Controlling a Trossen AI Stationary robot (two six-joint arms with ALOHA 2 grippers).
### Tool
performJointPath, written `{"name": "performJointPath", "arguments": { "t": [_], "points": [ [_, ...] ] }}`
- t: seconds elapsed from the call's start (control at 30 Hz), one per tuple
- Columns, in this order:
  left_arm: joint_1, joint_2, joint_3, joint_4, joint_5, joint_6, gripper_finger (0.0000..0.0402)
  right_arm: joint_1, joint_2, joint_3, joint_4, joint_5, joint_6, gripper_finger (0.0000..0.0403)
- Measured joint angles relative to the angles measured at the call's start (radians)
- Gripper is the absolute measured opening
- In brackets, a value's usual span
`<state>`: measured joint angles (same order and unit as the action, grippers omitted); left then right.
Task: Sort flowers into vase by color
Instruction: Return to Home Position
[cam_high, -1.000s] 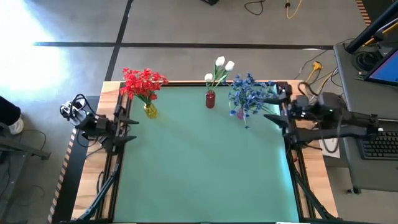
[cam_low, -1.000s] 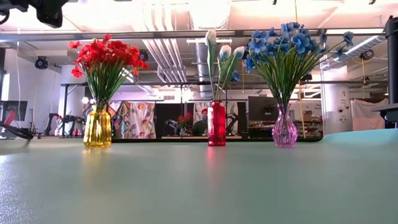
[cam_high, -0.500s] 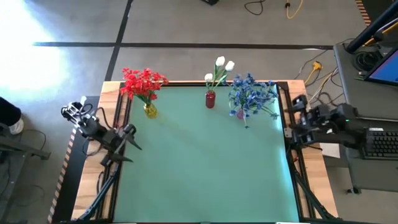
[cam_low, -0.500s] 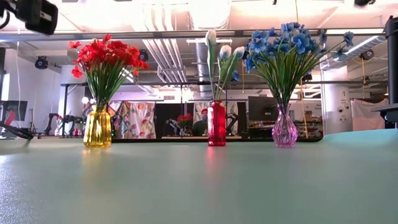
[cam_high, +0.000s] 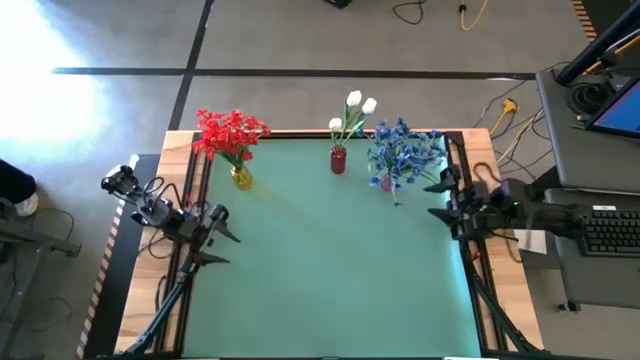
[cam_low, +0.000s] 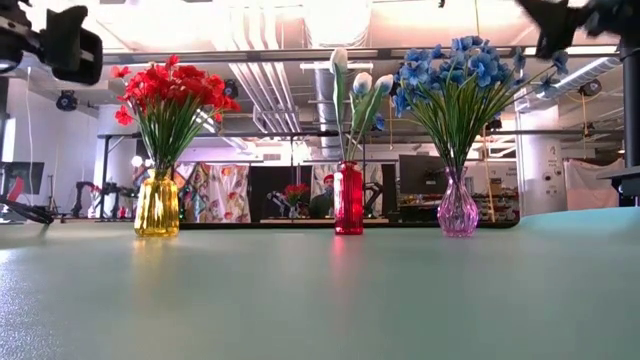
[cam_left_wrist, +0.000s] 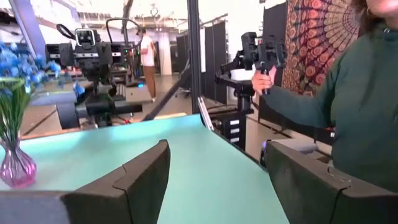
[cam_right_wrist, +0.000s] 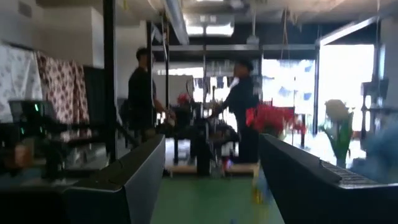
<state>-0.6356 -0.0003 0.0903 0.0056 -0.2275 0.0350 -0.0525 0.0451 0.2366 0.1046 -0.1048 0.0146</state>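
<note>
Three vases stand in a row along the table's far edge. Red flowers (cam_high: 232, 132) stick in a yellow vase (cam_low: 157, 205). White flowers (cam_high: 354, 106) stand in a red vase (cam_low: 348, 200). Blue flowers (cam_high: 404, 152) fill a pink vase (cam_low: 457, 207). My left gripper (cam_high: 224, 238) hovers open over the table's left edge, pointing level toward the right, nothing between its fingers (cam_left_wrist: 148, 179). My right gripper (cam_high: 438, 197) hovers open over the right edge, near the blue flowers, pointing toward the left, and holds nothing (cam_right_wrist: 211, 180).
The green mat (cam_high: 330, 270) spreads in front of the vases. Beyond the table's near side a person in a green sleeve (cam_left_wrist: 348, 99) holds a hand-held gripper device. Other people (cam_right_wrist: 239, 106) stand farther off in the room.
Both arms have sunk toward the table. My left gripper has drifted toward the near edge and turned a little. My right arm has folded back and come down, its gripper staying by the right edge. Both grippers stay open. The flowers and vases have not moved.
</note>
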Motion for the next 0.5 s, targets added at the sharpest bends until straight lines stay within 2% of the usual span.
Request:
{"name": "performJointPath", "arguments": {
  "t": [0.13,0.27,0.5],
  "points": [
    [0.003,0.000,-0.016,0.001,-0.042,-0.023,0.0249,0.000,-0.044,-0.089,0.028,0.003,0.007,0.0249],
    [0.003,0.000,-0.028,-0.002,-0.107,-0.020,0.0249,0.000,-0.036,-0.143,0.059,0.002,0.012,0.0247],
    [0.014,0.007,-0.069,0.051,-0.358,-0.013,0.0249,0.000,-0.043,-0.211,0.143,0.026,0.005,0.0231]
  ]
}}
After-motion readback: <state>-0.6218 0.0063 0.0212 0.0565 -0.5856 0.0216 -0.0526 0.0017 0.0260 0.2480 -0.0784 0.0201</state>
